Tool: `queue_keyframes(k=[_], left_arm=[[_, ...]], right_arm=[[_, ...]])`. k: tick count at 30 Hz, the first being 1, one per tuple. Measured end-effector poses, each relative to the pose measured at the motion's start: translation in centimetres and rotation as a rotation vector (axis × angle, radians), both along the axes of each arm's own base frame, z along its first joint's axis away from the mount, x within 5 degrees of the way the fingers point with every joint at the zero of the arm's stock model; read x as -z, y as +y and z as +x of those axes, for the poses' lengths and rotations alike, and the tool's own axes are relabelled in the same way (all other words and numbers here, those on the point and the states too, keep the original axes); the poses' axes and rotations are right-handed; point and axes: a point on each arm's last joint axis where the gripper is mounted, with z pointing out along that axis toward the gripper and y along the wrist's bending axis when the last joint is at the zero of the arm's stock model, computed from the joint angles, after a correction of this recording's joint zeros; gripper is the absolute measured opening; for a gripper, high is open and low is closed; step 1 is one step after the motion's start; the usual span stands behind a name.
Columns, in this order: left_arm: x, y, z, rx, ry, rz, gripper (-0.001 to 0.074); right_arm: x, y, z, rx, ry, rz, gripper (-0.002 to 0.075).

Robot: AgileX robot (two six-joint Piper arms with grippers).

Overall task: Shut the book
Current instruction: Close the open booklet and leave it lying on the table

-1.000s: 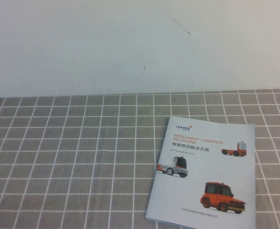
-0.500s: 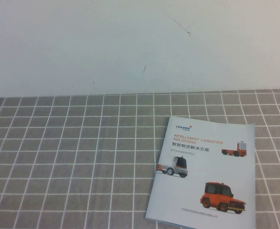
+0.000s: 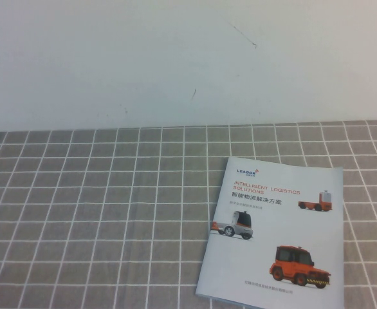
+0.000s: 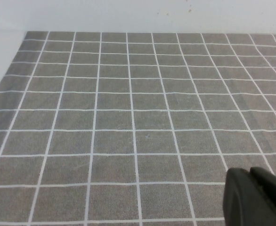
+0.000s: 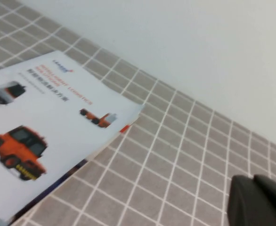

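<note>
1. Wall [image 3: 175,58]: white and plain, with a few faint marks. It rises behind the table.

2. Cloth [image 3: 98,206]: grey with a white grid, covering the table. The left half is bare.

3. Book [image 3: 272,232]: a thin white brochure with orange vehicles on the cover. It lies flat and cover-up on the cloth's right near part, its near corner cut off by the high view's edge. It looks closed, so the task reads as done.

4. Left gripper [image 4: 258,197]: a dark tip over bare cloth, with the book absent from its view. Whether it is spread or pressed together cannot be told.

5. Right gripper [image 5: 260,202]: a dark tip above the cloth, apart from the book and holding nothing. Its state also cannot be told.

Risks: a low pass by the right gripper could catch the thin cover's free edge and flip it open again. A sideways nudge could slide the light book across the cloth or ruck the cloth.
</note>
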Motion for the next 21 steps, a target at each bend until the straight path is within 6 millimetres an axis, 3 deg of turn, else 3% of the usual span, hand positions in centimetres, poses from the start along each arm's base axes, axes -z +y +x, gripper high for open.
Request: queue_keyframes(k=[6, 13, 17, 21], left_arm=[[0.0, 0.0, 0.0, 0.0, 0.0, 0.0, -0.0003], [0.0, 0.0, 0.0, 0.0, 0.0, 0.0, -0.0003], [0.0, 0.0, 0.0, 0.0, 0.0, 0.0, -0.0003], [0.0, 0.0, 0.0, 0.001, 0.0, 0.002, -0.0003]], right_arm=[[3.8, -0.3, 0.9, 0.081, -0.056, -0.011, -0.0003], [8.3, -0.5, 2.0, 0.167, -0.12, 0.199, -0.0003], [8.9, -0.5, 2.1, 0.189, -0.115, 0.285, -0.0003], [10.1, -0.5, 1.9, 0.211, 0.012, 0.283, -0.0003]])
